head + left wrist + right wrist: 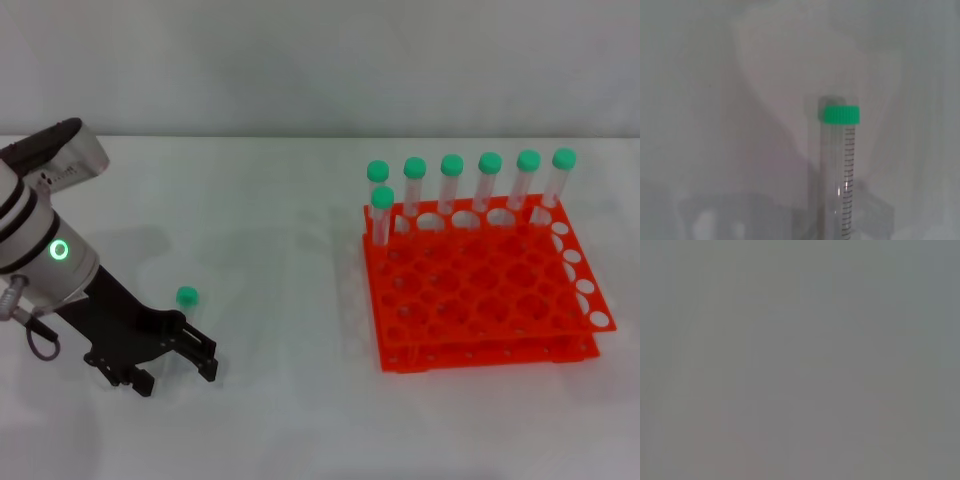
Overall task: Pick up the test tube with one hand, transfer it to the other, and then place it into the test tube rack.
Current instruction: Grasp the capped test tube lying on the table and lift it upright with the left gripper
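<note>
The test tube lies on the white table, its green cap (187, 296) away from my left gripper (173, 366). In the left wrist view its clear graduated body (837, 180) runs from the cap (842, 114) down towards the gripper. The left gripper, black on a wrist with a green ring (60, 250), is low over the table with its fingers (206, 356) apart on either side of the tube's lower end. The orange test tube rack (480, 300) stands at the right. The right gripper is out of view; the right wrist view is plain grey.
Several green-capped tubes (489, 180) stand in the rack's back row, and one more (382, 215) stands at its left edge. The white table (290, 300) lies bare between my left gripper and the rack.
</note>
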Tool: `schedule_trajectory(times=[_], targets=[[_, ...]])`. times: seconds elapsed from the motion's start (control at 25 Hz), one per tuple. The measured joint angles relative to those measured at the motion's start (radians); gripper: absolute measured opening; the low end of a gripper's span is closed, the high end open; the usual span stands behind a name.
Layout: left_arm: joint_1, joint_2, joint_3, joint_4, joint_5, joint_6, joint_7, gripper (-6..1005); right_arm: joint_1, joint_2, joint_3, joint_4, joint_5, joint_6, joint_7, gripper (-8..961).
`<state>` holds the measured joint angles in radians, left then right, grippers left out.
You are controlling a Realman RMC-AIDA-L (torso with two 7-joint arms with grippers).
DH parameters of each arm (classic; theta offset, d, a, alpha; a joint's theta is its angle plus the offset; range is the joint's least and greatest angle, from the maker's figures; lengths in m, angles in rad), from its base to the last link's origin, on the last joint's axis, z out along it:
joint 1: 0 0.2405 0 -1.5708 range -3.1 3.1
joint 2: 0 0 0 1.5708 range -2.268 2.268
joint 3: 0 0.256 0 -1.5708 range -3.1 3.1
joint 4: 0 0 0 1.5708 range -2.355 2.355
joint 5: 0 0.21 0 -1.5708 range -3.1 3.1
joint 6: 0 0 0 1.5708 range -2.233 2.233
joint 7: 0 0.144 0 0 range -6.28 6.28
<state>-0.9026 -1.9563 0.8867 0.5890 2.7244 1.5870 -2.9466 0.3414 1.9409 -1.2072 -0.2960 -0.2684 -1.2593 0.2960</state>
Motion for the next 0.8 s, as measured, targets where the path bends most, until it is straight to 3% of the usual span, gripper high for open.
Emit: schedule_trajectory(times=[0.28,0.52,0.8], targets=[[-0.002,0.001,0.002,0.0,0.005,-0.002,-0.01,840,-0.001,0.0,0.0,0.0,0.0,0.0,0.0,828],[-0.003,0.001,0.002,0.0,0.046,-0.005,-0.012,614,-0.004,-0.001,0.0,0.0,0.0,-0.001,0.0,826],[-0.002,-0.001,0.001,0.0,0.059,-0.014,-0.01,558,-0.001,-0.001,0.0,0.0,0.0,-0.001,0.0,823]])
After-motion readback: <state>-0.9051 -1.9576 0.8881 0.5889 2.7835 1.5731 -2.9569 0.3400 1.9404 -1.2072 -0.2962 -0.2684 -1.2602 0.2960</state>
